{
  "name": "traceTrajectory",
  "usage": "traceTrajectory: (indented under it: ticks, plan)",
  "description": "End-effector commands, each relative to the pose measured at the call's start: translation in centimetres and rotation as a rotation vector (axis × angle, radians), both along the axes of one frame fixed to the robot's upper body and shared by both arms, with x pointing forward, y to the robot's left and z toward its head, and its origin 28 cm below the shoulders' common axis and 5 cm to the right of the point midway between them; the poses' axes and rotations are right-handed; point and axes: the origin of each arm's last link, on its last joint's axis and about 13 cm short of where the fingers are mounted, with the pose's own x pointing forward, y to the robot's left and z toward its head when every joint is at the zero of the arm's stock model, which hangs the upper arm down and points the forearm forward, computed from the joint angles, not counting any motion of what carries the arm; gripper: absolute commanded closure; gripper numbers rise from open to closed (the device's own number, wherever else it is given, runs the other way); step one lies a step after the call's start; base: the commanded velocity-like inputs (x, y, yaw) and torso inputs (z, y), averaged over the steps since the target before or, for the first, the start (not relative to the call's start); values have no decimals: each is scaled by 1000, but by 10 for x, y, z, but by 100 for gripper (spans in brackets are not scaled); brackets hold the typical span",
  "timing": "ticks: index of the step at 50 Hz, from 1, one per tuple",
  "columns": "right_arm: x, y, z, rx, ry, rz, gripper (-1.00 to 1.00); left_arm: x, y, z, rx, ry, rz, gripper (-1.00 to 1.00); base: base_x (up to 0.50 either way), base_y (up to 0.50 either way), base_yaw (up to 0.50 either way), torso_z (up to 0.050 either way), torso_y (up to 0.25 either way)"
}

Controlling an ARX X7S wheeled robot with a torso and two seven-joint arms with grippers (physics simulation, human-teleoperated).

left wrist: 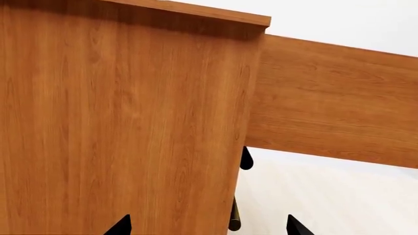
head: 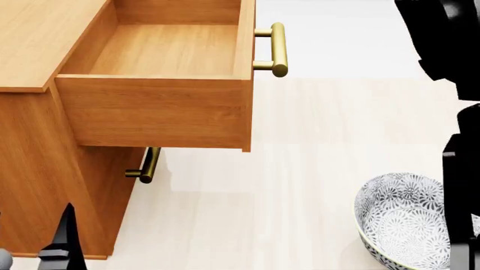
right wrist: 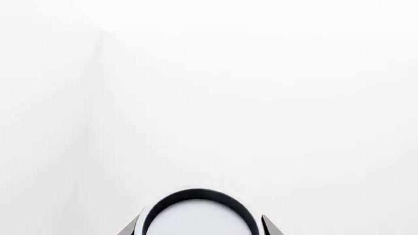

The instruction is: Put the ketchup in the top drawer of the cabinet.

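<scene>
Gaping top drawer [head: 161,109], bowl [head: 405,222] well apart

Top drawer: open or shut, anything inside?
Open. The top drawer juts out from the cabinet in the head view; its visible inside is bare wood.

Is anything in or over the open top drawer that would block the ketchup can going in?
Nothing visible: the orange-brown wooden top drawer is pulled out and looks bare inside. The grey-patterned white bowl sits well apart.
</scene>
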Motion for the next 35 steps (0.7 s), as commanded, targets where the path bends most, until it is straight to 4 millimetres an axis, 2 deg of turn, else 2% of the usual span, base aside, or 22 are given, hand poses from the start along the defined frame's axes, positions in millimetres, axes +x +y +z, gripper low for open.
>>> traceTrajectory:
  ticks: [1, 8, 24, 35]
  plan:
    - [30, 8, 8, -47, 73, 3, 100, 1, 0, 0, -3, 4, 0, -100, 0, 0, 0, 0, 0]
    - [42, 15, 9, -72, 139, 18, 100, 2, 1, 2, -6, -2, 6, -100, 0, 0, 0, 0, 0]
    - [45, 29, -7, -133, 289, 70, 100, 4, 3, 2, -14, -2, 19, -100, 0, 0, 0, 0, 1]
    - [45, 34, -15, -191, 380, 193, 100, 3, 0, -2, -12, 9, 5, -100, 0, 0, 0, 0, 0]
